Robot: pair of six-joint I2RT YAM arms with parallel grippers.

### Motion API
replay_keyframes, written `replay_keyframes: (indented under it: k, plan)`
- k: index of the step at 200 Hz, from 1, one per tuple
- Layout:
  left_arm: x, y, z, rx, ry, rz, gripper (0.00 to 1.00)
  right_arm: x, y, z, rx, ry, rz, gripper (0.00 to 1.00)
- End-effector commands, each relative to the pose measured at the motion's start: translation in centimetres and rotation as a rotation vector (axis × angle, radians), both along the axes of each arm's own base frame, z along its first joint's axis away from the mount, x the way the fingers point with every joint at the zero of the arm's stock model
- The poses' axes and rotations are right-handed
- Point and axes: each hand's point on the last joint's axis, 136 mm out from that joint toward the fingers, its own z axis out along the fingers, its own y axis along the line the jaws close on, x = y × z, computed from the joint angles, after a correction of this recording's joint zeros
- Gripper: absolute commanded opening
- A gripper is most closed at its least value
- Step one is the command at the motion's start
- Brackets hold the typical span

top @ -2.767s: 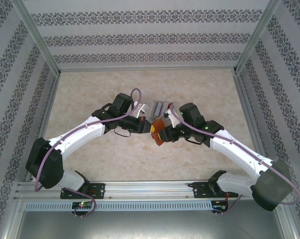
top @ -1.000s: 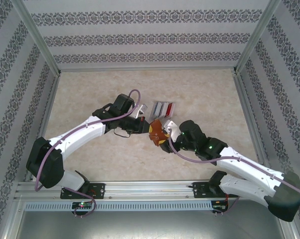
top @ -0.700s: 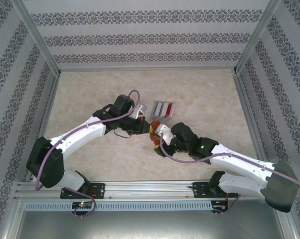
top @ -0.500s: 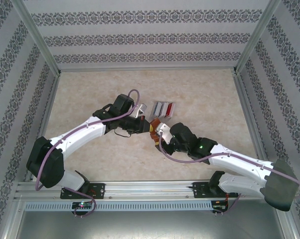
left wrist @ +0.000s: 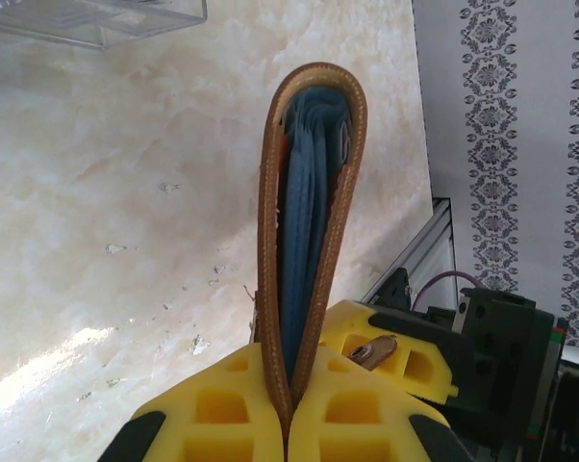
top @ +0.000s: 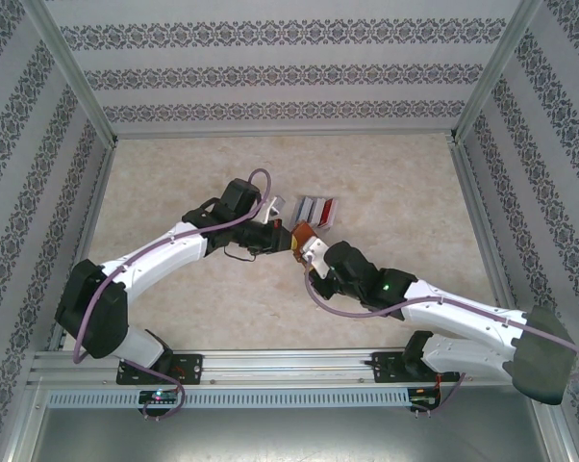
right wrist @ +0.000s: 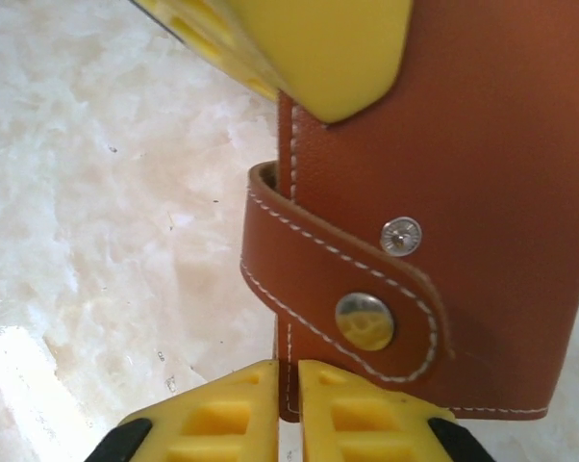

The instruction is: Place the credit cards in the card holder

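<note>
The card holder (top: 299, 234), a reddish-brown folded case, hangs above the table's middle between both grippers. My left gripper (top: 286, 241) is shut on it; in the left wrist view its yellow fingers (left wrist: 232, 404) pinch the two leather flaps of the holder (left wrist: 312, 164), with blue-grey pockets between them. My right gripper (right wrist: 289, 395) is nearly shut in front of the lower edge of the holder (right wrist: 482, 144), just below the clasp tab (right wrist: 365, 320) with its snap. The credit cards (top: 317, 210), red and grey-white, stand just behind the holder on the table.
A clear plastic tray (left wrist: 97, 14) lies on the marble-look table (top: 395, 183) beyond the holder. Patterned walls (top: 289, 77) and metal posts (top: 78, 82) enclose the table. An aluminium rail (top: 289, 361) runs along the near edge.
My right arm has moved down a little at the holder, and its gripper has nearly closed in front of the holder's edge. The left gripper has kept its hold, nearly still.
</note>
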Motion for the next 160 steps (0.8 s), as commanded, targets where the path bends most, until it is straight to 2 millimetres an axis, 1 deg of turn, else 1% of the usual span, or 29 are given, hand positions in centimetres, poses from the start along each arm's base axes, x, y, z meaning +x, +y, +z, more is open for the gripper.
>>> replay_keyframes:
  k: [1, 10, 18, 25, 32, 44, 48, 60, 66, 69, 74, 78, 84, 88, 97, 115, 124, 128, 136, 145, 153, 160]
  plan:
    - [-1.8, 0.3, -1.2, 0.033, 0.094, -0.051, 0.0, 1.1, 0.0, 1.6, 0.007, -0.109, -0.018, 0.07]
    - [-1.9, 0.4, -1.4, 0.042, 0.098, -0.052, 0.0, 0.9, 0.1, 1.7, 0.011, -0.115, -0.005, 0.04]
    - [-1.9, 0.4, -1.6, 0.049, 0.104, -0.053, 0.04, 0.7, 0.3, 1.8, 0.024, -0.119, 0.009, 0.01]
    - [-1.9, 0.5, -1.8, 0.056, 0.107, -0.054, 0.1, 0.5, 0.4, 2.0, 0.042, -0.124, 0.018, 0.0]
    - [-2.0, 0.6, -1.9, 0.063, 0.106, -0.054, 0.13, 0.3, 0.4, 2.1, 0.056, -0.129, 0.029, 0.0]
    - [-1.8, 0.7, -1.9, 0.067, 0.091, -0.056, 0.26, 0.2, 0.4, 2.1, 0.065, -0.135, 0.032, 0.0]
    - [-1.8, 0.7, -2.0, 0.069, 0.089, -0.056, 0.28, 0.2, 0.3, 2.1, 0.068, -0.131, 0.03, 0.0]
    - [-1.6, 0.7, -1.8, 0.063, 0.078, -0.062, 0.28, 0.1, 0.3, 1.8, 0.075, -0.11, 0.026, 0.0]
    - [-1.6, 0.7, -1.6, 0.061, 0.07, -0.063, 0.23, -0.1, 0.4, 1.5, 0.083, -0.086, 0.033, 0.0]
    - [-1.6, 0.7, -1.7, 0.061, 0.07, -0.063, 0.17, -0.1, 0.4, 1.4, 0.084, -0.073, 0.035, 0.0]
    - [-1.5, 0.8, -1.8, 0.063, 0.067, -0.061, 0.06, -0.3, 0.4, 1.0, 0.085, -0.048, 0.033, 0.11]
    - [-1.5, 0.9, -1.9, 0.066, 0.067, -0.058, 0.0, -0.4, 0.4, 0.8, 0.084, -0.028, 0.032, 0.18]
    - [-1.4, 1.0, -2.2, 0.069, 0.075, -0.052, 0.0, -0.5, 0.5, 0.4, 0.088, 0.003, 0.033, 0.29]
    - [-1.5, 1.0, -2.5, 0.072, 0.086, -0.05, 0.0, -0.6, 0.5, 0.1, 0.091, 0.027, 0.033, 0.34]
    - [-1.5, 1.1, -3.0, 0.075, 0.113, -0.045, 0.0, -0.8, 0.5, -0.5, 0.097, 0.08, 0.027, 0.38]
    - [-1.6, 1.5, -4.4, 0.099, 0.143, -0.036, 0.0, -0.8, 0.8, -0.9, 0.14, 0.171, 0.014, 0.38]
    - [-1.6, 2.1, -5.0, 0.118, 0.144, -0.027, 0.04, -0.7, 0.9, -1.0, 0.144, 0.202, 0.008, 0.39]
    - [-1.5, 2.3, -5.2, 0.126, 0.144, -0.02, 0.07, -0.6, 0.9, -1.0, 0.143, 0.213, 0.004, 0.4]
    - [-1.5, 3.0, -5.5, 0.14, 0.145, -0.007, 0.14, -0.6, 1.1, -1.1, 0.134, 0.234, 0.003, 0.45]
    - [-1.4, 3.8, -5.7, 0.149, 0.144, 0.018, 0.19, -0.4, 1.3, -1.2, 0.117, 0.258, -0.009, 0.52]
    - [-1.4, 4.7, -5.9, 0.155, 0.144, 0.047, 0.25, 0.1, 1.3, -1.4, 0.101, 0.28, -0.057, 0.57]
    - [-1.4, 5.6, -6.2, 0.162, 0.142, 0.078, 0.3, 1.0, 1.0, -1.7, 0.077, 0.305, -0.134, 0.58]
